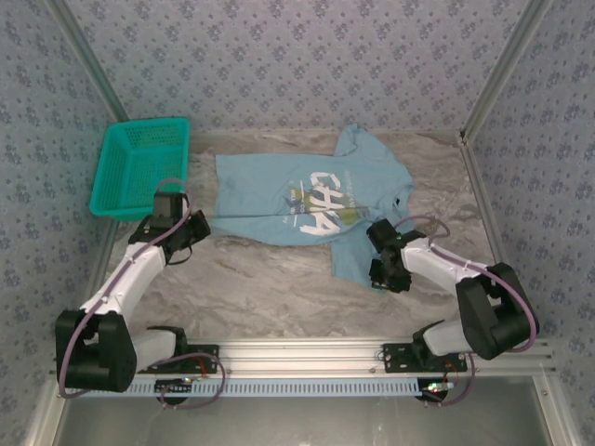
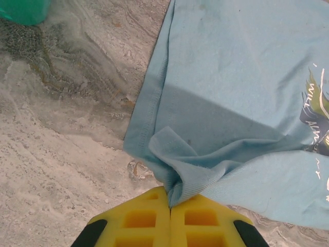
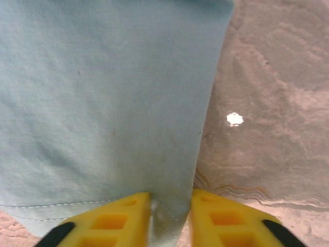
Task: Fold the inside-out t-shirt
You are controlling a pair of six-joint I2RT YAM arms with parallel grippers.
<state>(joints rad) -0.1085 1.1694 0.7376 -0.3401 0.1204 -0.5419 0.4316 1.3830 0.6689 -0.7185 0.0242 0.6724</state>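
Pinching a bunched fold of the t-shirt (image 2: pixel 236 77), left gripper (image 2: pixel 169 205) jaws clamp; right gripper (image 3: pixel 170 206) jaws straddle its sleeve, parted.

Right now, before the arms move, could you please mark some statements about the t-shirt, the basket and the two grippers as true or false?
1. The left gripper is shut on the t-shirt at a hem corner. True.
2. The t-shirt lies in the teal basket. False: it lies on the table, apart from the basket.
3. The right gripper has a sleeve edge between its fingers. True.
4. The t-shirt is folded in half. False: it lies spread out, both sleeves showing.
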